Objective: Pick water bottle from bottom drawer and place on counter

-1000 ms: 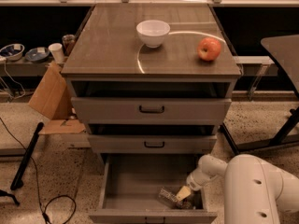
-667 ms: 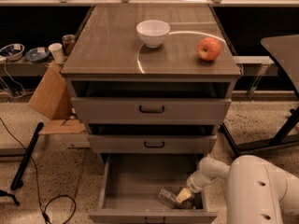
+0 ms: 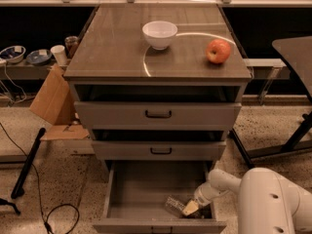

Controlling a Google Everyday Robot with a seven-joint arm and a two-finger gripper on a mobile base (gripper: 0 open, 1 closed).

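Fingers (image 3: 190,208) at water bottle (image 3: 174,206) in bottom drawer (image 3: 141,191); grip: cannot tell; unmoved since earlier.

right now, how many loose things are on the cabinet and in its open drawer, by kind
white bowl: 1, on the counter
apple: 1, on the counter
water bottle: 1, in the bottom drawer, gripper beside it
total: 3

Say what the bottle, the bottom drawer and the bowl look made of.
The bottle: likely clear plastic, see-through with glints. The bottom drawer: matte grey, probably painted metal, thin flat walls. The bowl: glossy white, ceramic or plastic, unclear which. The gripper is down in the drawer at the bottle.
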